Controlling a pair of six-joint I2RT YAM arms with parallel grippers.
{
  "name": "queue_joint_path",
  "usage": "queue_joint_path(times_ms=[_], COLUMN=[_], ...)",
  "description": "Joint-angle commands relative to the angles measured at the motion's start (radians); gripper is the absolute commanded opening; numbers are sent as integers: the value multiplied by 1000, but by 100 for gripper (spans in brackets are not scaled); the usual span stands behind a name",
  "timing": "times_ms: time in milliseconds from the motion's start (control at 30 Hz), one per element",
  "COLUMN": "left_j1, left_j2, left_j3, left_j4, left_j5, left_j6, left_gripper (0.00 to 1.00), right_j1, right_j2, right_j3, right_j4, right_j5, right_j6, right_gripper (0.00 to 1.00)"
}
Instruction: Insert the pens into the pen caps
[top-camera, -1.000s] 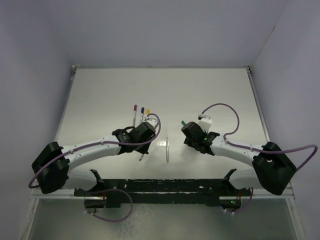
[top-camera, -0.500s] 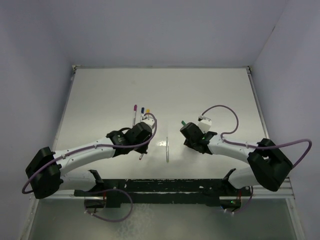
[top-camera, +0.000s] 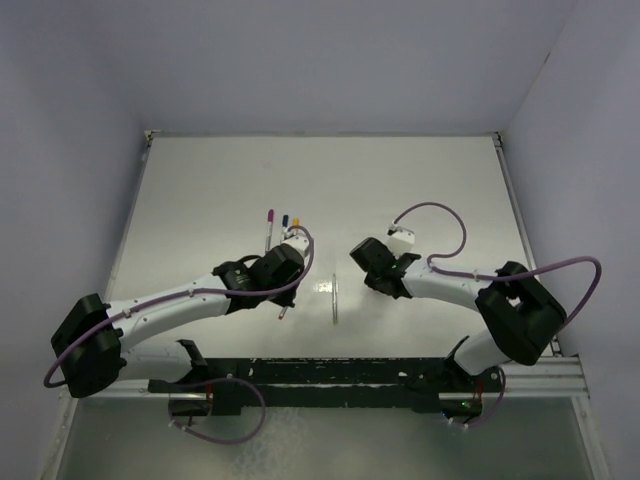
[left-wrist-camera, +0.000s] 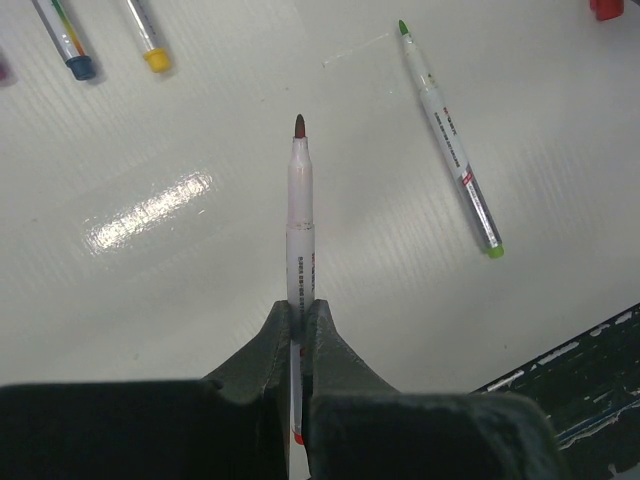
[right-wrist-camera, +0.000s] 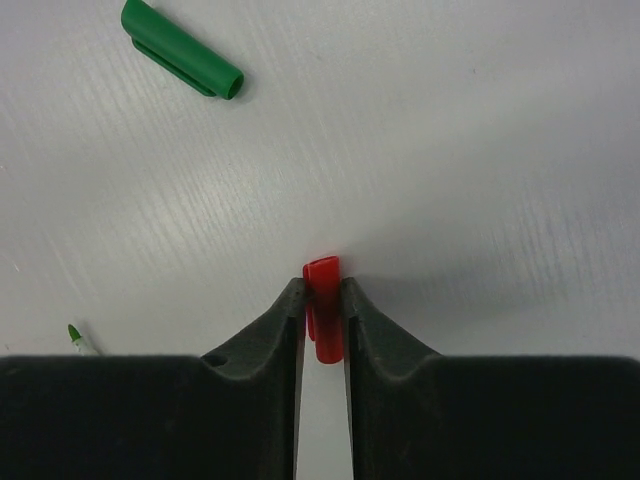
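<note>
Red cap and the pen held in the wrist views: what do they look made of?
Red cap: probably moulded plastic, opaque and smooth, with even colour. Pen: apparently a plastic barrel, whitish, slightly translucent, with printed lettering; its dark tip looks like felt, but unsure.

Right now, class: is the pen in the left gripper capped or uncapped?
Uncapped: the pen shows a bare tip; the right gripper holds the red cap.

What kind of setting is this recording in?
Probably a lab robot test booth: a white table boxed in by plain walls, two arms bolted to a black rail, only pens and caps laid out.
</note>
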Motion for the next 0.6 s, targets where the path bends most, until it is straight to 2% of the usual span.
queue_joint_path(times_ms=[0,100,200,400,567], left_j1=[-3,-2,-3,-3,-3], left_j2=[-24,-30,-33,-22,-32], left_j3=[3,9,11,12,-8], left_j4=[34,29,29,50,117], left_j5=[-21,-27,-33,-29,22], left_j6=[7,7,9,13,19], left_gripper=[0,0,0,0,0], right_j1=[1,2,1,0,1], right_j2=[38,38,20,-29,-114], right_j3=[-9,-13,-25,-47,-55], right_j4=[-82,-99,-108,-96,-5], right_j5=[-7,-15,-25,-54,-43], right_j6=[32,26,18,-10,-119], right_gripper=[17,13,0,0,0])
